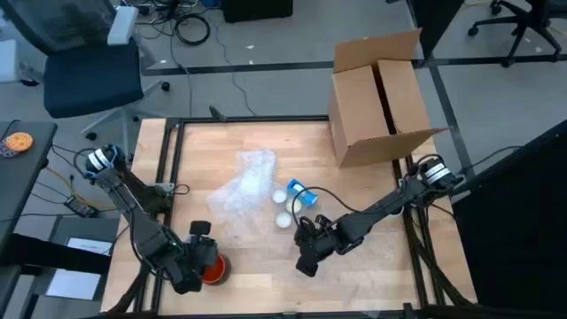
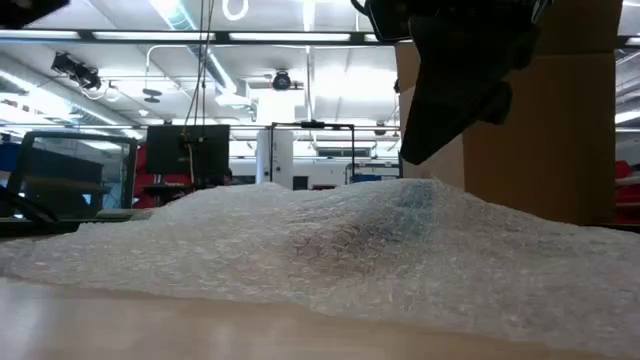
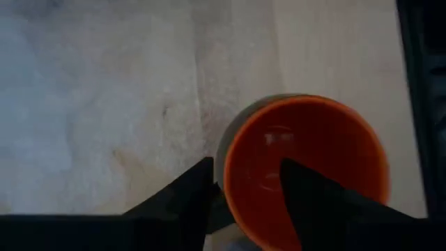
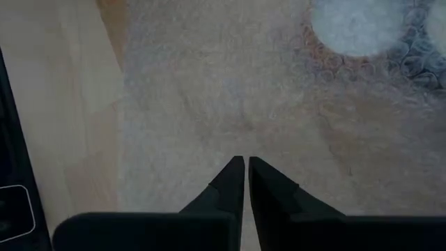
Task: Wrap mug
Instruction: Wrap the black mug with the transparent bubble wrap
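Two dark robot arms reach over a wooden table (image 1: 354,275) in the overhead view. The left gripper (image 1: 197,257) sits near the front left of the table, touching an orange mug (image 1: 214,270). The right gripper (image 1: 310,248) hangs near the front middle. A crumpled sheet of bubble wrap (image 1: 244,186) lies in the middle of the table, with a blue and white tape dispenser (image 1: 301,195) just beside it. An open cardboard box (image 1: 381,102) stands at the far right corner.

From table height, the bubble wrap (image 2: 330,250) fills the foreground as a low mound. The cardboard box (image 2: 540,140) rises behind it, and a dark arm hangs in from above.

The left wrist camera looks down into the mug (image 3: 306,167), upright on the wood, orange inside. The left gripper (image 3: 244,185) has its fingers partly apart, one inside the mug and one outside, straddling the rim; whether they press on the wall is unclear.

The right wrist camera shows the right gripper (image 4: 246,174) with fingers nearly touching and nothing between them, above bubble wrap (image 4: 279,104) spread flat on the table.
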### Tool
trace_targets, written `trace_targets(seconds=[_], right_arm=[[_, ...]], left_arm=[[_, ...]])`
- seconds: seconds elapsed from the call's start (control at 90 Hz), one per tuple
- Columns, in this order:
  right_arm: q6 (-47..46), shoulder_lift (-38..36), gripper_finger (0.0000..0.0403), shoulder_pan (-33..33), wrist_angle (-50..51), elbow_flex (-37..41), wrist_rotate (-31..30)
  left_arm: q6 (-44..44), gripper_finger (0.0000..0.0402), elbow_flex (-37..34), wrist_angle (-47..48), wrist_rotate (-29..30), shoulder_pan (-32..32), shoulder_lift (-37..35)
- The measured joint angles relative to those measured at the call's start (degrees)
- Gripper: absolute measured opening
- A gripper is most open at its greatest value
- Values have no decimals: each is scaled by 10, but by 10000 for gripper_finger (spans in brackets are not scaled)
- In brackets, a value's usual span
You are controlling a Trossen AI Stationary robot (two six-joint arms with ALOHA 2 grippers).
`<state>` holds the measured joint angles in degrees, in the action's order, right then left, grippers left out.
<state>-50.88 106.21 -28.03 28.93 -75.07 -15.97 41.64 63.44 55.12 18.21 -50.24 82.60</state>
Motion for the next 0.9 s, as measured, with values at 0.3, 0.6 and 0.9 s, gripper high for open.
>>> trace_targets(seconds=[0.3,0.6,0.9], right_arm=[[0,0,0,0,-1,0,0],[0,0,0,0,-1,0,0],[9,4,0,-1,0,0,-2]], left_arm=[[-72,152,0,-8,-31,58,53],[-115,93,0,-31,-83,71,81],[-141,12,12,-9,-31,68,93]])
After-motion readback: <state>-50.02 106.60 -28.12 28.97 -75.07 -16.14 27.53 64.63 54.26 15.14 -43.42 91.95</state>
